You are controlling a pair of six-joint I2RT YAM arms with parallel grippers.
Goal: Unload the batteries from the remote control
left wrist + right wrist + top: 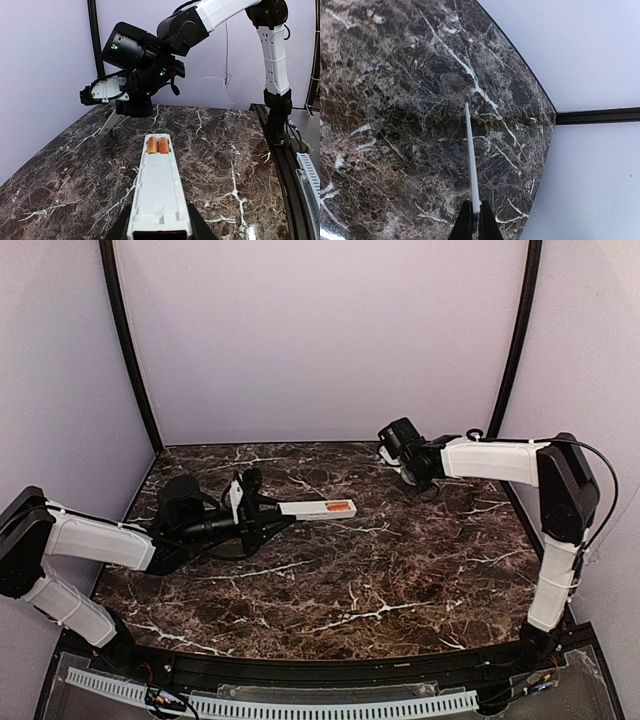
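The white remote control (160, 195) is held by its near end in my shut left gripper (160, 227), open recess facing up, above the marble table. Two orange batteries (157, 145) lie side by side at the recess's far end. From the top view the remote (318, 509) points right from the left gripper (272, 512), with the batteries (340, 507) near its tip. My right gripper (475, 212) is shut on the thin white cover strip (471, 160), edge-on, over the back right of the table. The right gripper (392, 452) is well apart from the remote.
The dark marble table (400, 570) ends at pale purple walls behind and at the sides. A black frame post (93, 45) stands at the back left corner. The right arm (145, 55) hangs over the table beyond the remote's far end.
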